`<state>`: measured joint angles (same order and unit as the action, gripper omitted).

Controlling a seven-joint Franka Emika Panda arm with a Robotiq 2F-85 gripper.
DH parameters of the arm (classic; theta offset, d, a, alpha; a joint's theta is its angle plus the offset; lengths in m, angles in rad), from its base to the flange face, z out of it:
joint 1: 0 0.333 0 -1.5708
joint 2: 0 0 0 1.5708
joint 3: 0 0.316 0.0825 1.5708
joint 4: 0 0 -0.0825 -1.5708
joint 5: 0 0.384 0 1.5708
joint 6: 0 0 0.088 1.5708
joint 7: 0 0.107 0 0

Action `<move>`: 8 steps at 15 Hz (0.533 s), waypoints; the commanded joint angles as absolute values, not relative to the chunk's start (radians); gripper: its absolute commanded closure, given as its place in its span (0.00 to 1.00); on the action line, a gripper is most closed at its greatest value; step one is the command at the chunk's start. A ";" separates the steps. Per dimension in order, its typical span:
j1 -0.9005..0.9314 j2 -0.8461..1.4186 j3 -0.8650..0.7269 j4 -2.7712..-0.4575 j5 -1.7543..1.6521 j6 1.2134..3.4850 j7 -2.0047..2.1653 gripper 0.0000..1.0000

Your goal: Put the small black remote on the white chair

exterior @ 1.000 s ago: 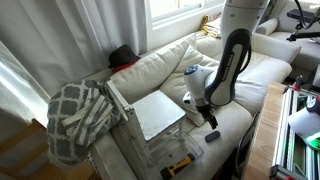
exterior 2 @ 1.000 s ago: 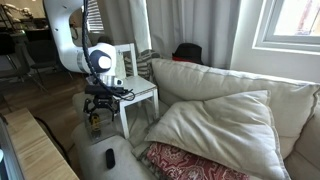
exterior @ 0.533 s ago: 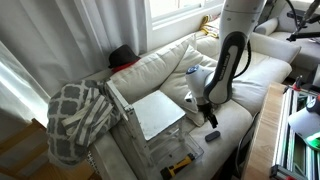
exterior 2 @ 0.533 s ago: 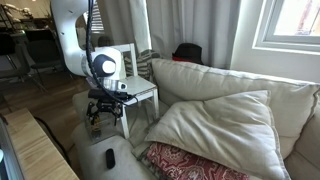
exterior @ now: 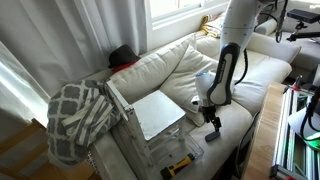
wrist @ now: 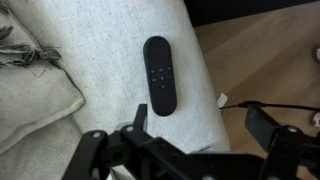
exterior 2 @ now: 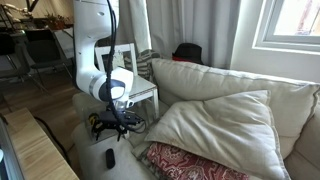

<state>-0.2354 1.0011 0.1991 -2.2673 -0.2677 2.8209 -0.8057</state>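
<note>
The small black remote (wrist: 159,74) lies flat on the cream sofa seat; it also shows in both exterior views (exterior: 213,135) (exterior 2: 111,157). My gripper (wrist: 200,125) is open and empty. It hovers just above the sofa seat, close to the remote, and is apart from it in one exterior view. The white chair (exterior: 158,112) stands on the sofa seat with its flat white seat bare; it also shows behind the arm in an exterior view (exterior 2: 143,91).
A yellow-and-black tool (exterior: 180,163) lies below the chair. A grey patterned blanket (exterior: 75,112) hangs beside the chair. A large cream cushion (exterior 2: 220,120) and a red patterned cushion (exterior 2: 190,162) lie on the sofa. Wooden floor (wrist: 260,60) is beyond the sofa seat.
The arm has swung away from the chair and lowered, bringing the open gripper down over the sofa seat near the remote. The remote has not moved.
</note>
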 commanded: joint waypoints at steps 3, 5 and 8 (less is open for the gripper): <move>-0.265 1.058 0.200 -2.262 -0.277 2.908 -0.880 0.00; -0.266 1.071 0.200 -2.260 -0.278 2.920 -0.883 0.00; -0.265 1.063 0.201 -2.260 -0.278 2.919 -0.883 0.00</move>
